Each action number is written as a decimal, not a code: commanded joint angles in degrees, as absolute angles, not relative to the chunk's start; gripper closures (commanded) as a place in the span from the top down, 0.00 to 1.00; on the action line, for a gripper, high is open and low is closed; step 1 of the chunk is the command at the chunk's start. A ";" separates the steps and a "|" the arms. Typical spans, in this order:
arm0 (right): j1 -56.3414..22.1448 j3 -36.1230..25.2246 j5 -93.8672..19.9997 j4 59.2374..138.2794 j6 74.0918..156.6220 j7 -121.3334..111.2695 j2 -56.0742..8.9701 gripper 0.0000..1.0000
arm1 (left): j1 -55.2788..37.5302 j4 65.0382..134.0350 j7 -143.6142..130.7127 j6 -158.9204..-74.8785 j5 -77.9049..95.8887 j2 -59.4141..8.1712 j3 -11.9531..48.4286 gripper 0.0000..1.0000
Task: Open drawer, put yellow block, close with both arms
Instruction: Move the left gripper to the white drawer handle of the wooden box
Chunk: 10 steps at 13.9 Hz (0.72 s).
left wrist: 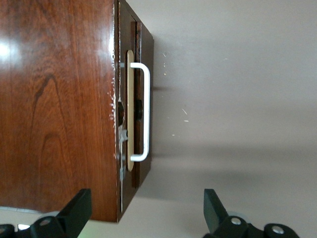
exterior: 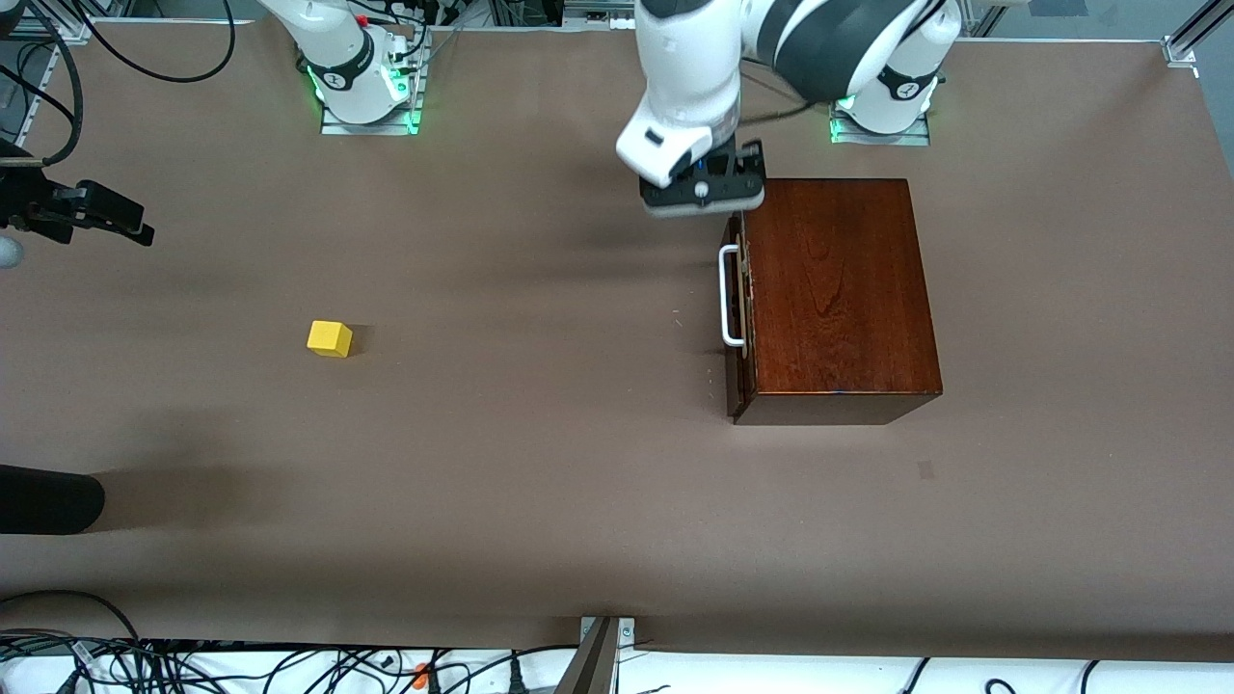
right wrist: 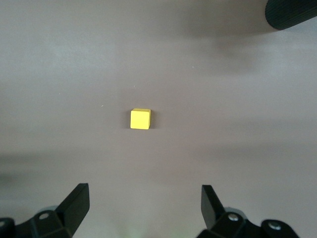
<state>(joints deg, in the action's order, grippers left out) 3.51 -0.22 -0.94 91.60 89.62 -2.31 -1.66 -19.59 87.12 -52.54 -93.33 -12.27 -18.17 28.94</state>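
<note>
The dark mahogany box (exterior: 839, 289) stands toward the left arm's end of the table. Its drawer front (exterior: 738, 386) sits shut against the box, with the white bar handle (exterior: 730, 294) facing the table's middle. My left gripper (exterior: 704, 193) is open and empty over the box's corner nearest the arm bases, beside the drawer front. The left wrist view shows the box (left wrist: 59, 99), the handle (left wrist: 143, 111) and the left gripper (left wrist: 146, 198). The yellow block (exterior: 330, 338) lies alone toward the right arm's end. My right gripper (right wrist: 145, 198) is open and empty, high above the table near the block (right wrist: 140, 119).
A black cylinder (exterior: 48, 501) juts in at the right arm's end, nearer the front camera than the block; it also shows in the right wrist view (right wrist: 292, 15). Cables (exterior: 193, 665) lie along the table's near edge. Bare brown table (exterior: 540, 386) spreads between block and box.
</note>
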 commanded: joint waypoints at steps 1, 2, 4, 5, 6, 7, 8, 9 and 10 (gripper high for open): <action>3.52 -0.35 -1.14 90.88 89.03 -2.55 -1.76 1.00 | -19.25 89.89 -52.73 -98.06 -15.99 -20.21 28.83 1.00; 3.52 -0.35 -1.14 90.88 89.03 -2.55 -1.76 1.00 | -19.16 91.57 -52.73 -100.26 -16.95 -20.39 28.74 1.00; 3.52 -0.26 -1.14 90.88 89.03 -2.55 -1.76 1.00 | -19.16 92.64 -52.73 -102.12 -17.67 -22.14 28.57 1.00; 3.52 -0.26 -1.14 90.88 89.03 -2.55 -1.76 1.00 | -19.07 92.64 -52.65 -102.39 -18.19 -23.37 28.48 1.00; 3.52 -0.35 -1.14 90.88 89.03 -2.55 -1.76 1.00 | -19.07 92.72 -52.65 -102.91 -20.46 -24.51 28.56 1.00; 3.52 -0.26 -1.14 90.88 89.03 -2.55 -1.76 1.00 | -19.07 92.81 -52.65 -103.01 -21.26 -25.57 28.56 1.00; 3.52 -0.26 -1.14 90.88 89.03 -2.55 -1.76 1.00 | -19.07 92.81 -52.39 -103.09 -21.53 -26.71 28.48 1.00; 3.52 -0.35 -1.14 90.88 89.03 -2.55 -1.76 1.00 | -19.07 92.81 -52.30 -103.10 -22.75 -27.41 28.56 1.00; 3.52 -0.26 -1.14 90.88 89.03 -2.55 -1.76 1.00 | -19.07 93.33 -52.21 -103.18 -23.72 -28.12 28.56 1.00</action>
